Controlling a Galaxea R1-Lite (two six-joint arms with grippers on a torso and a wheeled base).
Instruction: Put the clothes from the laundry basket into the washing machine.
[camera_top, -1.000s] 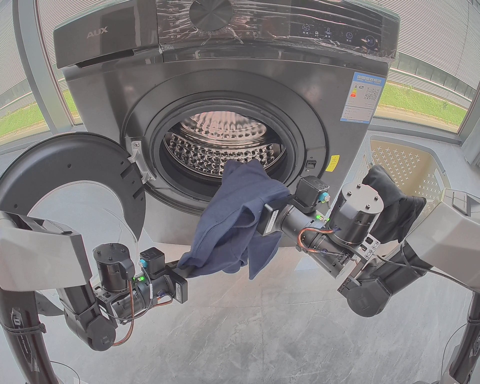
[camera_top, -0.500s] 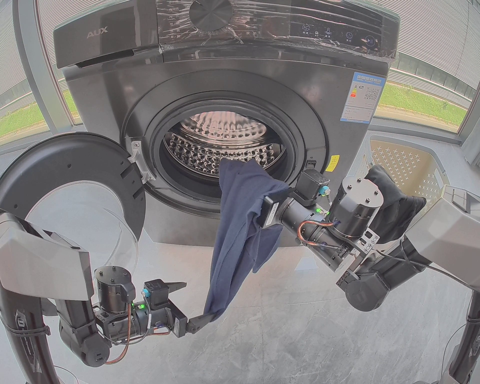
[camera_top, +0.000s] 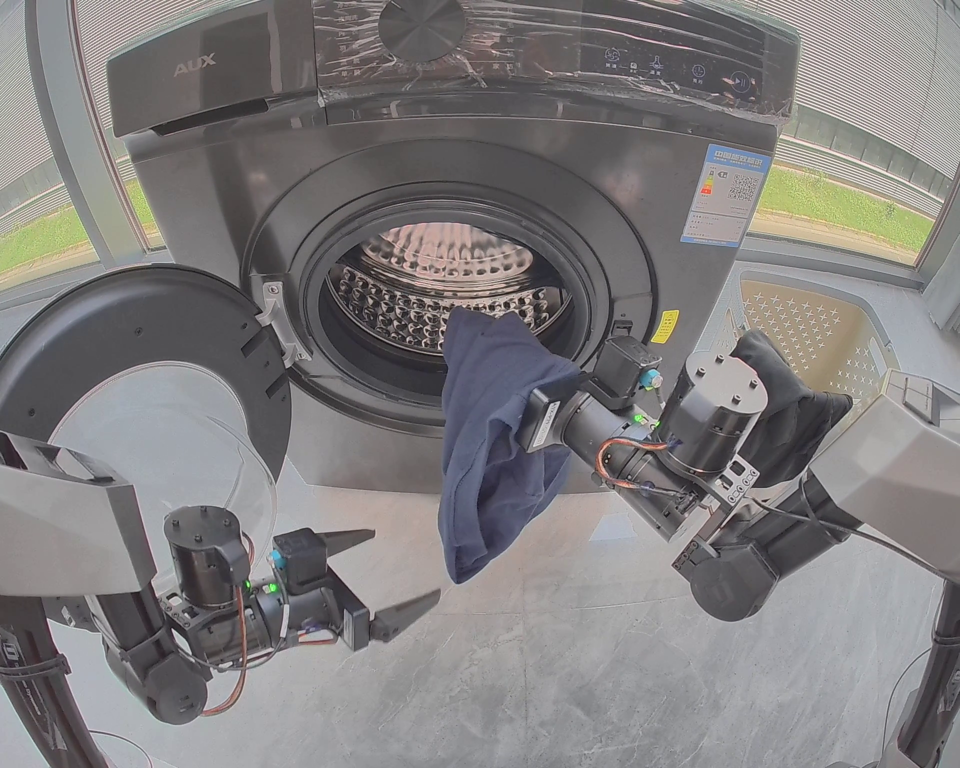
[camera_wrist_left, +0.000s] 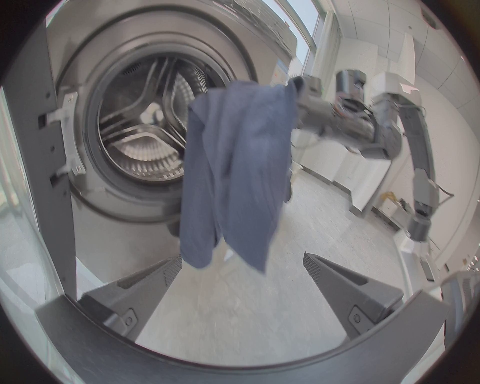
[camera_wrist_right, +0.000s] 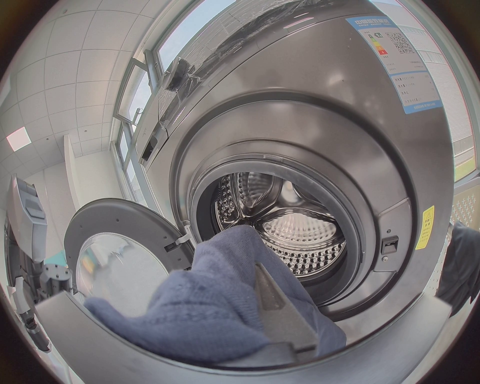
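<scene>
Pale grey, marbled floor (camera_top: 560, 670) carries the washing machine (camera_top: 230, 190), standing straight ahead with its round door (camera_top: 130, 330) swung open to the left; the cream laundry basket (camera_top: 830, 330) stands just beside the machine's right side

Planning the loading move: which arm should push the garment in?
Right. The right gripper is shut on the blue garment in front of the drum; the left gripper is open, empty, lower down.

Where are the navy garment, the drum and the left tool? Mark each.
navy garment (camera_top: 490, 440), head view, middle of the hanging cloth.
drum (camera_top: 400, 310), head view, perforated inner wall.
left tool (camera_top: 405, 565), head view, midway between its open fingertips.
</scene>
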